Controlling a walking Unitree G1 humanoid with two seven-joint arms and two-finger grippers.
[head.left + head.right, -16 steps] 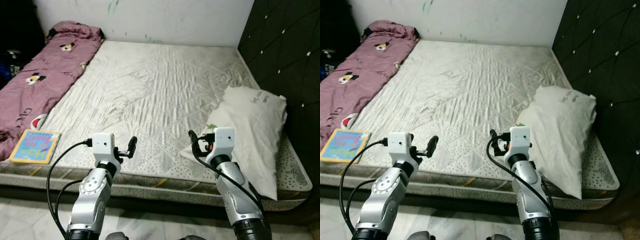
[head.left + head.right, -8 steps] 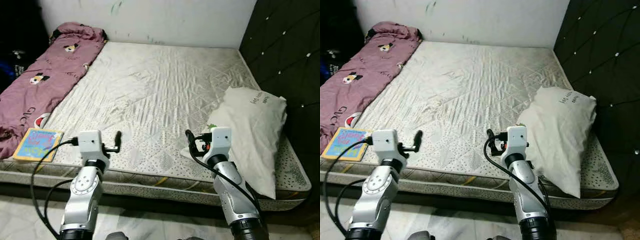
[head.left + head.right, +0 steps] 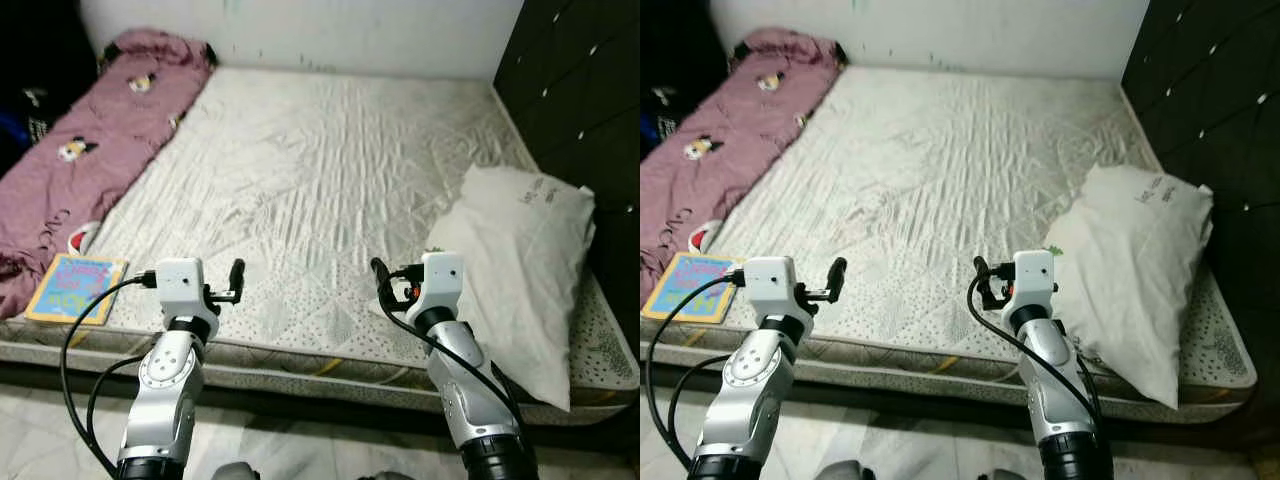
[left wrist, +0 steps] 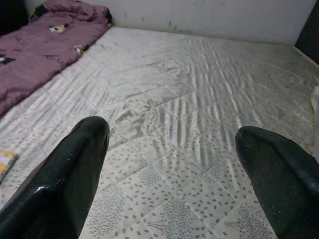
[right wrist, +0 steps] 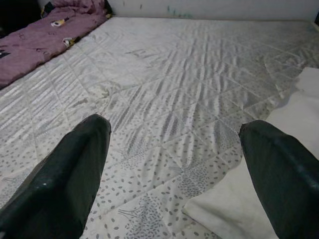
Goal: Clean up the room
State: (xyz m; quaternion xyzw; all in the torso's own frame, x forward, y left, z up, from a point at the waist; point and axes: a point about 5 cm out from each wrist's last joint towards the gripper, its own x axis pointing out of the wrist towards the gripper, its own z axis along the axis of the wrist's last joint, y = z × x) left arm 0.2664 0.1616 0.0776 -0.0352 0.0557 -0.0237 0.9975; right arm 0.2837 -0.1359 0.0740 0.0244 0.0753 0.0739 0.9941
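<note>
Both the left hand and right hand hover wide open and empty over the bed's near edge, a white pillow at its right edge, a book at its near left corner.

- The light is soft and even, and the pale mattress is the brightest area, with a mild sheen on its quilted ridges.
- The far left corner and the dark padded headboard stay dim, with little detail.
- The head views are sharp enough, with no strong motion blur.
- In the wrist views the black fingers are near the lens and out of focus, while the mattress behind them is clearer.
- The shadows are weak; a darker band lies under the bed edge.
</note>
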